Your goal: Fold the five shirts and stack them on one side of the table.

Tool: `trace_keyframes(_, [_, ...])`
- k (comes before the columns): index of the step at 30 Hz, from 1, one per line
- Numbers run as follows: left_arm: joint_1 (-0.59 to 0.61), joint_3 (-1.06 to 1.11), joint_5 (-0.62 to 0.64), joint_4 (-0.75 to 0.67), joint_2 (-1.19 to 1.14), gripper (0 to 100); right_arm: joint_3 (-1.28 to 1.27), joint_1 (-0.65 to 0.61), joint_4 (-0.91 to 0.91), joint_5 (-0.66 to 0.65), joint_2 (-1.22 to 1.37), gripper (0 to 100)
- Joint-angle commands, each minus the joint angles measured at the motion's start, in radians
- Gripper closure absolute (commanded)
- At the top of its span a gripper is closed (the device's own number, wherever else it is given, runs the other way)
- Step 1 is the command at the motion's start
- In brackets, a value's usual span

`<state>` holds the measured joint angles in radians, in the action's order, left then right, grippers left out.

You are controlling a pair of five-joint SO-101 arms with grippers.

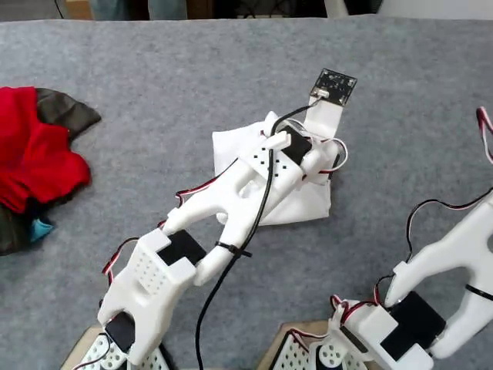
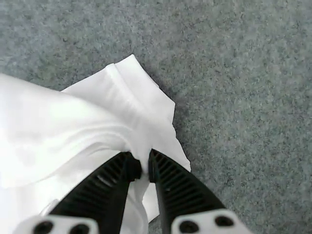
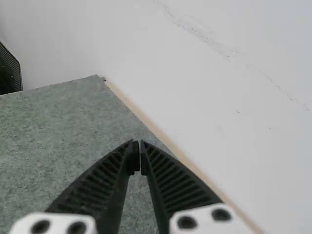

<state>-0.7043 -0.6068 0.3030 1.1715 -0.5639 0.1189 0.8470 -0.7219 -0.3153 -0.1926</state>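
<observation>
Lying bunched near the middle of the grey table (image 1: 154, 77), the white shirt (image 1: 231, 154) is covered in part by the left arm (image 1: 231, 208), which is stretched diagonally from the near edge over the cloth. In the left wrist view, a raised ridge of the white shirt (image 2: 73, 126) is clamped by the left gripper (image 2: 140, 168). The black ribbed fingers (image 2: 107, 187) are drawn almost together on the fabric, and several soft layers are seen spread beside them, with a loose corner laid out on the grey surface.

At the left edge of the table a red shirt (image 1: 35, 158) is heaped on a dark garment (image 1: 65, 112), and a small piece of teal cloth (image 1: 40, 227) is seen at the near side of that heap. The heap is set well apart from the white shirt.

The right arm (image 1: 454, 262) is placed at the near right side of the table. The right gripper (image 3: 136, 156) is held above the grey covering close to the table's edge, beside a pale wall (image 3: 219, 73). Its fingers (image 3: 105, 183) are pressed together and nothing is gripped between them.
</observation>
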Motion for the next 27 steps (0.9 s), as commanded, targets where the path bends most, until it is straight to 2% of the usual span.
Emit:
trace_keyframes(1, [-0.004,-0.054,0.009,-0.015,0.014,94,0.054,0.005,-0.002,-0.008,-0.012,98.4])
trace_keyframes(3, [0.002,-0.056,0.028,0.005,0.015,86,0.056,0.003,-0.002,-0.008,-0.012,98.4])
trace_keyframes(6, [0.031,-0.114,0.127,0.084,0.017,75,0.056,-0.017,-0.008,-0.055,-0.012,98.3])
trace_keyframes(8, [0.059,-0.182,0.152,0.158,0.015,73,0.062,-0.049,-0.048,-0.126,-0.012,98.3])
trace_keyframes(13, [0.208,-0.398,0.15,0.35,0.015,79,0.062,-0.18,-0.133,-0.219,-0.012,98.3])
trace_keyframes(17, [0.383,-0.552,0.135,0.493,0.006,96,0.061,-0.377,-0.308,-0.262,-0.004,98.3])
trace_keyframes(18, [0.42,-0.564,0.101,0.526,0.006,98,0.054,-0.431,-0.361,-0.278,-0.002,98.3])
trace_keyframes(20, [0.486,-0.561,0.035,0.588,0.006,96,0.044,-0.539,-0.47,-0.304,-0.002,98.3])
trace_keyframes(22, [0.552,-0.512,-0.012,0.591,0.015,97,0.024,-0.641,-0.534,-0.315,-0.002,98.3])
trace_keyframes(27, [0.665,-0.32,-0.084,0.591,0.055,97,-0.116,-0.89,-0.575,-0.319,0.012,98.3])
